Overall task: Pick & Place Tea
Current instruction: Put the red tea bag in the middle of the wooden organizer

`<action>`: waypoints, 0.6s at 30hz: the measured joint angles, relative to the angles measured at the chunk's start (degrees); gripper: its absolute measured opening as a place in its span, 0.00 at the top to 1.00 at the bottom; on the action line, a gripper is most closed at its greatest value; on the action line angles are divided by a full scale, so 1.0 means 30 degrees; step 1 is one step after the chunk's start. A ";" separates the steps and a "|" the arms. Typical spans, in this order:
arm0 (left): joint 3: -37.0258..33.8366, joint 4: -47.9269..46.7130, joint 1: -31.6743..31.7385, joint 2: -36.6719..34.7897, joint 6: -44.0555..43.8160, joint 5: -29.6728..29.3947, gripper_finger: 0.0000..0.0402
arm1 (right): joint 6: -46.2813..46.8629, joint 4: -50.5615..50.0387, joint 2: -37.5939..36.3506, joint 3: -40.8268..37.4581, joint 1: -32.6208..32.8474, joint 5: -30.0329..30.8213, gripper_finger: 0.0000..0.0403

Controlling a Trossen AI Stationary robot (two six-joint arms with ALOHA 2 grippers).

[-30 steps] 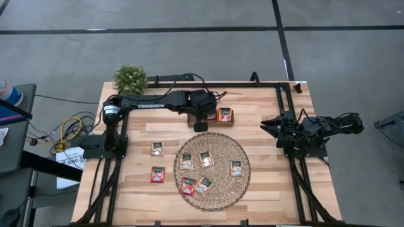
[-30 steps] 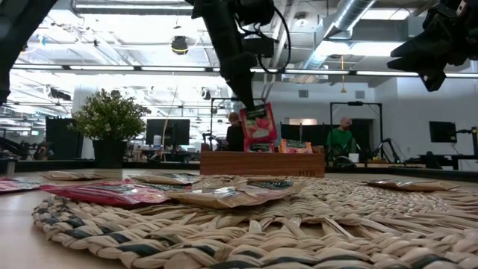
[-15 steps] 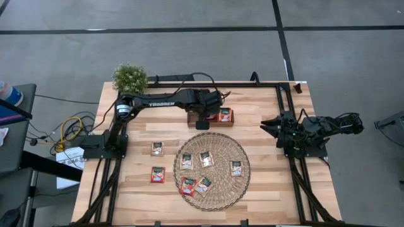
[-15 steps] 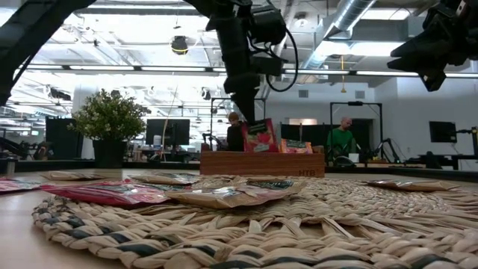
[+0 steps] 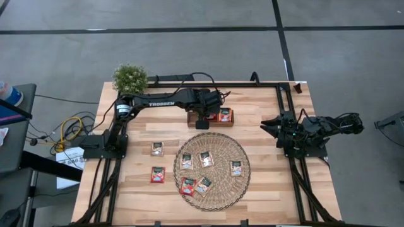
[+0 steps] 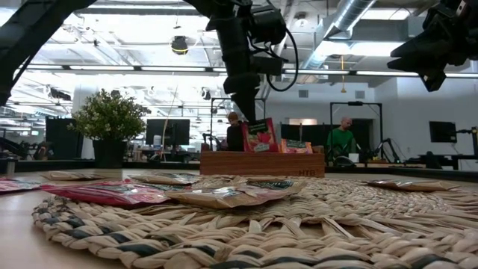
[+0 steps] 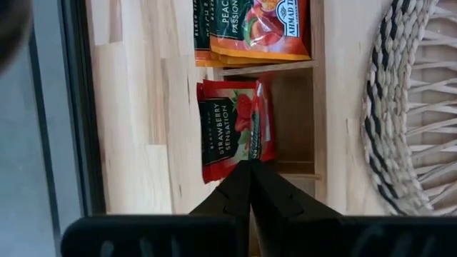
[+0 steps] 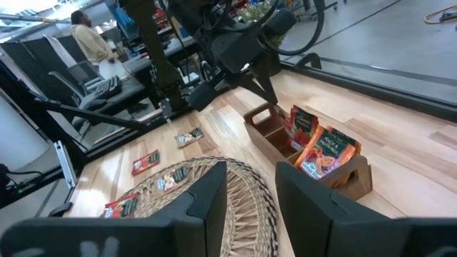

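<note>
A red tea sachet (image 7: 232,128) stands in the middle compartment of the small wooden tray (image 5: 197,118), with my left gripper (image 7: 250,165) shut on it from above. Orange tea sachets (image 7: 264,28) fill the compartment beside it. Several more tea sachets lie flat on the round woven mat (image 5: 212,135), and two lie on the table left of it (image 5: 156,149) (image 5: 157,174). My right gripper (image 8: 251,185) waits open at the table's right side (image 5: 266,125), holding nothing. My left gripper pinches the red sachet's top edge (image 7: 246,158) between its two fingers. The fingers (image 6: 243,101) come from above, slanting down toward the far edge. The sachet stands nearly upright below them, its lower part (image 6: 258,146) behind the tray's wall.
A small potted plant (image 5: 130,78) stands at the far left corner. The tray's third compartment (image 8: 263,128) holds nothing. Black arm frames run along both table sides. Bare wood lies right of the mat (image 5: 265,170). People sit in the room beyond.
My left gripper has gone down toward the tray and a little toward the far edge, staying shut. The red sachet, first hanging above the tray, now has its lower part sunk inside the middle compartment. Over the last half second nothing has moved.
</note>
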 joint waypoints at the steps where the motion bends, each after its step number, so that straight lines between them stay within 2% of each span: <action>1: 0.0000 0.0000 0.0003 0.0000 0.0160 -0.0007 1.00 | -0.0007 -0.0007 0.0000 0.0000 0.0000 -0.0007 0.72; 18: 0.0007 0.0165 0.0377 0.0247 0.0672 0.0916 1.00 | 0.0000 0.0000 0.0000 0.0000 0.0000 0.0000 0.72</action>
